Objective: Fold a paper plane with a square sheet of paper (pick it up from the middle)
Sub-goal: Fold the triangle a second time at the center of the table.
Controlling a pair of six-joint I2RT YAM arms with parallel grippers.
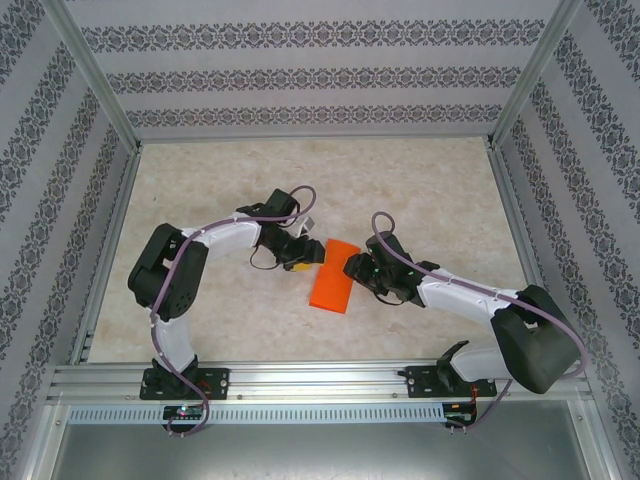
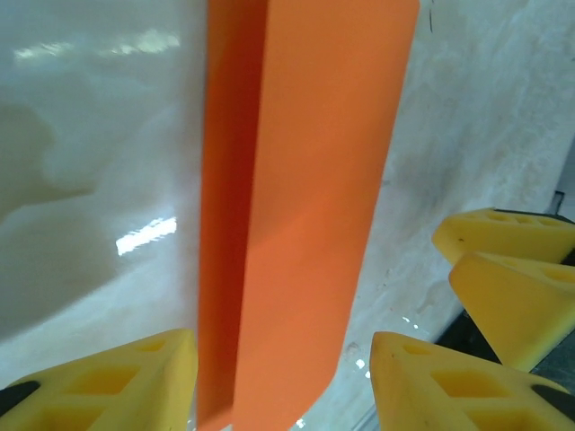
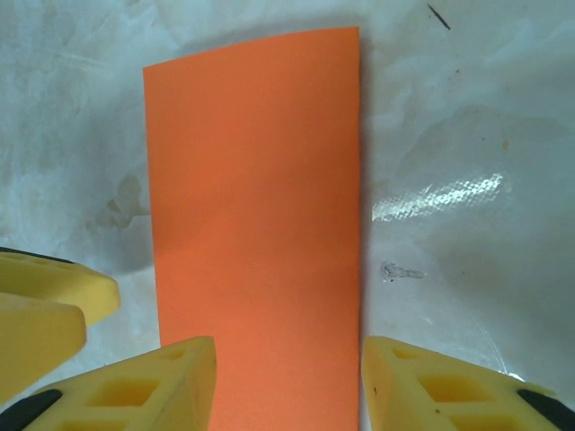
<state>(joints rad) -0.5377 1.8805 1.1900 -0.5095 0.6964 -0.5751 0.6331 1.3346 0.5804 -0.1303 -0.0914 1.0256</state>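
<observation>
The square sheet of paper (image 1: 333, 277), folded to a narrow oblong, lies on the worktop (image 1: 220, 200) between both arms. The left wrist view shows a darker band along one long edge (image 2: 305, 206). The right wrist view shows one even face (image 3: 256, 206). The jaws of the left gripper (image 2: 283, 346) and the right gripper (image 3: 289, 350) stand apart, at its two long sides.

Overhead camera, high behind the arm bases (image 1: 185, 380), looks down on the whole table (image 1: 220, 180). Both wrist cameras hang close above the orange paper (image 2: 305, 180), facing along it past their own yellow fingers (image 2: 108, 382). All three share that paper.
</observation>
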